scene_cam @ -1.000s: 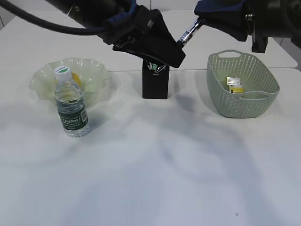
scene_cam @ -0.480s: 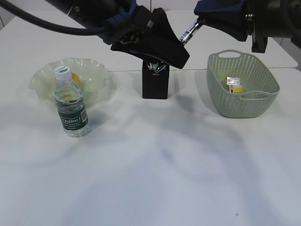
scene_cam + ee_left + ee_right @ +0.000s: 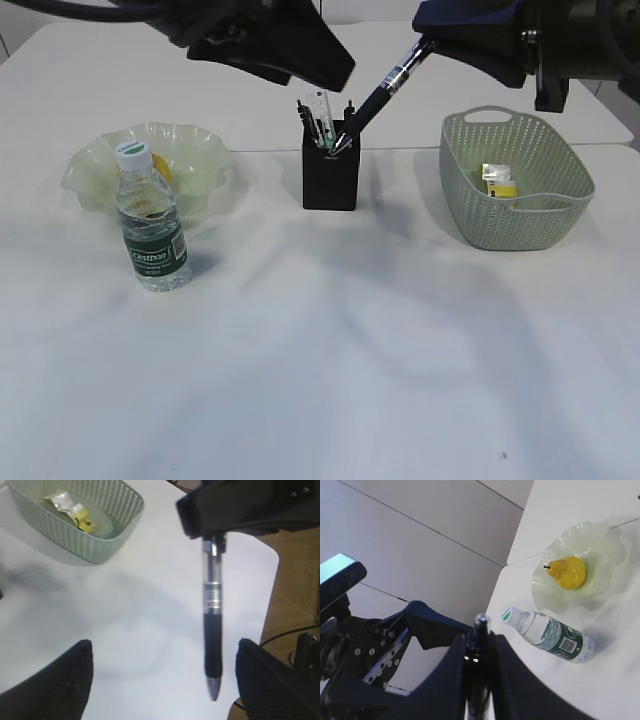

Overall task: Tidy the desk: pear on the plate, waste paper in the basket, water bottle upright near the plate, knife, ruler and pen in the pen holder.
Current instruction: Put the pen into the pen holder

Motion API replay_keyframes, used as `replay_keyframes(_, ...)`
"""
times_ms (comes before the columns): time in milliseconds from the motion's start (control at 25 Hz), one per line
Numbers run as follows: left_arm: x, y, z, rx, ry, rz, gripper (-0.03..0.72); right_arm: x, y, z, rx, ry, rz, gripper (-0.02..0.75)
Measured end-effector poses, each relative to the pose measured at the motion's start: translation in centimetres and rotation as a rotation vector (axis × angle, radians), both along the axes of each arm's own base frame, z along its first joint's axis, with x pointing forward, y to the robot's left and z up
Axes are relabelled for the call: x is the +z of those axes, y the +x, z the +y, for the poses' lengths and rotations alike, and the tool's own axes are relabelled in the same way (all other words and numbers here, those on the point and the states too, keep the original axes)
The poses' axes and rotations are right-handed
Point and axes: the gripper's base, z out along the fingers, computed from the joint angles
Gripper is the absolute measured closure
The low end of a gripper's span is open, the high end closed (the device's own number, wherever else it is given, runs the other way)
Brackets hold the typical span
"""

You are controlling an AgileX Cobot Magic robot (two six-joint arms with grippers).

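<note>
A black-and-clear ballpoint pen (image 3: 385,92), clamped by the right claw (image 3: 479,656), slants high over the white counter, its tip well short of the matte black square pen holder (image 3: 330,178) and the clear plastic ruler (image 3: 320,112). The left claw (image 3: 162,680) hovers spread wide, holding nothing.

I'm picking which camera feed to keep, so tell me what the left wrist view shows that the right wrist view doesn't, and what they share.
Only the left wrist view shows the basket with the waste paper lying inside it, plus the full length of the pen down to its tip, hanging over the desk. Only the right wrist view shows the pear on the plate and the water bottle near the plate. Both share the pen, held by the right gripper, and the white desk.
</note>
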Motion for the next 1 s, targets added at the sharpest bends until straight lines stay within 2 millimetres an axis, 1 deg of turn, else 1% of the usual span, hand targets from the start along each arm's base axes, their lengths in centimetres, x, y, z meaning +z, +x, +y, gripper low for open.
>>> replay_keyframes(200, 0.9, 1.3, 3.4, 0.088, -0.004, -0.013, 0.053, 0.0, 0.0, 0.0, 0.001, 0.0, 0.0, 0.651)
replay_keyframes(360, 1.9, 1.8, 6.7, 0.174, 0.017, -0.048, 0.068, 0.0, 0.0, 0.0, 0.001, 0.0, 0.0, 0.651)
replay_keyframes(480, 1.9, 2.3, 9.2, 0.265, 0.096, -0.049, 0.08, 0.0, 0.0, 0.0, 0.001, 0.0, 0.0, 0.651)
replay_keyframes(680, 1.0, 3.0, 12.9, 0.448, 0.301, -0.028, 0.096, 0.0, 0.0, 0.0, 0.001, 0.0, 0.0, 0.651)
replay_keyframes(840, 0.7, 3.3, 14.5, 0.567, 0.401, -0.018, 0.099, 0.0, 0.0, 0.0, 0.001, 0.0, 0.0, 0.651)
replay_keyframes(1000, 0.7, 3.5, 15.0, 0.62, 0.407, -0.019, 0.102, 0.0, 0.0, 0.0, 0.001, 0.0, 0.0, 0.651)
